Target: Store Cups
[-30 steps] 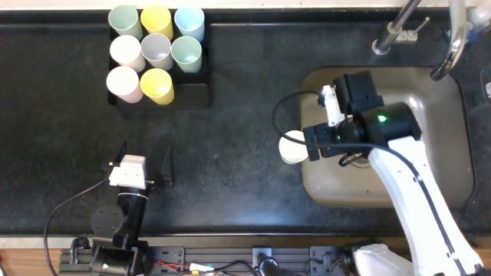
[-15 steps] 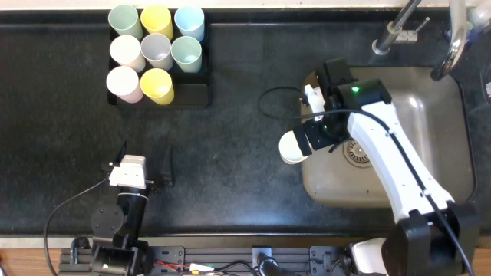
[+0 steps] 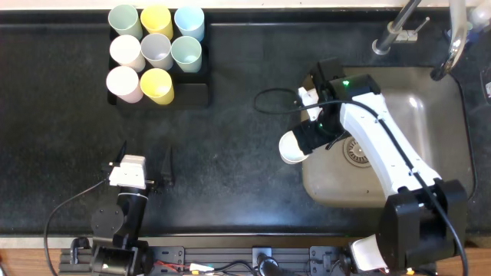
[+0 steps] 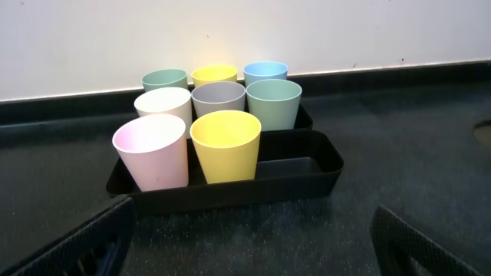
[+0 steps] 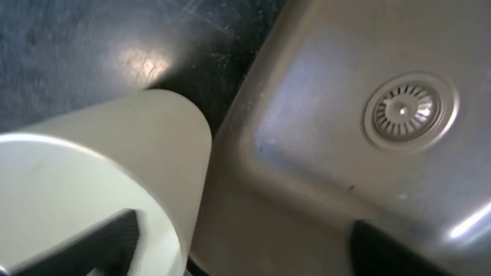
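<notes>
A cream cup (image 3: 288, 147) stands upright at the sink's left edge, over the black counter; it looks large in the right wrist view (image 5: 100, 176). My right gripper (image 3: 305, 139) is at its mouth. The fingers stand wide apart, one finger (image 5: 107, 241) inside the cup's opening and the other off to the side over the sink. The black tray (image 3: 193, 95) at the back left holds several pastel cups (image 3: 156, 49), with one corner slot bare (image 4: 295, 170). My left gripper (image 3: 146, 162) rests open near the front left, facing the tray (image 4: 230, 195).
The steel sink (image 3: 430, 100) with its drain (image 5: 404, 112) takes up the right side. A faucet (image 3: 395, 27) stands behind it. A black cable (image 3: 268, 103) loops over the counter beside the right arm. Bare dark counter lies between the tray and the sink.
The right arm's wrist has swung down and left over the sink's edge, turning about the cup. The cup has stayed at the same spot. The left arm has not moved.
</notes>
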